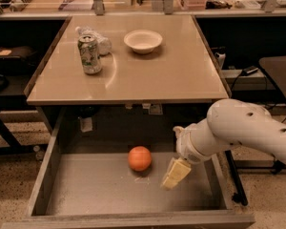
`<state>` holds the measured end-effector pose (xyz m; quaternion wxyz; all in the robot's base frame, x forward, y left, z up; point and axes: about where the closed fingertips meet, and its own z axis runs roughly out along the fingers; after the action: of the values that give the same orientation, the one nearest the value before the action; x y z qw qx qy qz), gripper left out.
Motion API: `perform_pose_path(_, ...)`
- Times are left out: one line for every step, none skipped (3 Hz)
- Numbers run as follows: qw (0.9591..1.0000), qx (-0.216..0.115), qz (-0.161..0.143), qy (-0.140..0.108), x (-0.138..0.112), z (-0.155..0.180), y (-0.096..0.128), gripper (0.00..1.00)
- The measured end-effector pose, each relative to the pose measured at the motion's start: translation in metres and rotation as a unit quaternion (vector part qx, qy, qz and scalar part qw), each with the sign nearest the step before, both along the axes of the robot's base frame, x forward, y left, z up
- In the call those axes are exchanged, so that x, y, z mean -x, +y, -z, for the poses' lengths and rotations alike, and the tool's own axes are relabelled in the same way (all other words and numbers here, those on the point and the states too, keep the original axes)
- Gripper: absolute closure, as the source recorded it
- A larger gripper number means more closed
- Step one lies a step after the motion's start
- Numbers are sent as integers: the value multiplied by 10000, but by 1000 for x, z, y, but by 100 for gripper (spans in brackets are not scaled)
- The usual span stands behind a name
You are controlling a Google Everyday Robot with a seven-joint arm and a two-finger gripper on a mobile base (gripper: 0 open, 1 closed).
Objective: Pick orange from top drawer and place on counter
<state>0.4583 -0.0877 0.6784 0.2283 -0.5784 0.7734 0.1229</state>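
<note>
The orange [140,158] lies on the grey floor of the open top drawer [95,190], near its middle and toward the back. My gripper [174,174], with pale yellow fingers, hangs low inside the drawer just right of the orange, a short gap apart from it. It holds nothing. The white arm comes in from the right over the drawer's right wall. The beige counter [171,75] lies above and behind the drawer.
On the counter stand a soda can [89,55], a crumpled plastic bottle [96,38] behind it, and a white bowl [143,41]. A cluttered bench [133,4] runs along the back. A dark table [281,75] is at the right.
</note>
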Motion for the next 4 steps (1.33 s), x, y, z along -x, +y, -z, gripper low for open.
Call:
perform_pose_path(10000,6,-4,-9,0,-1,0,0)
perform_pose_path(9989,-465,5,3,-8,17,19,0)
perform_pose_path(9888,-1489,7,-96,-29,30,44,0)
perform_pose_path(9708,-2388,-186,-130,-41,38,67,0)
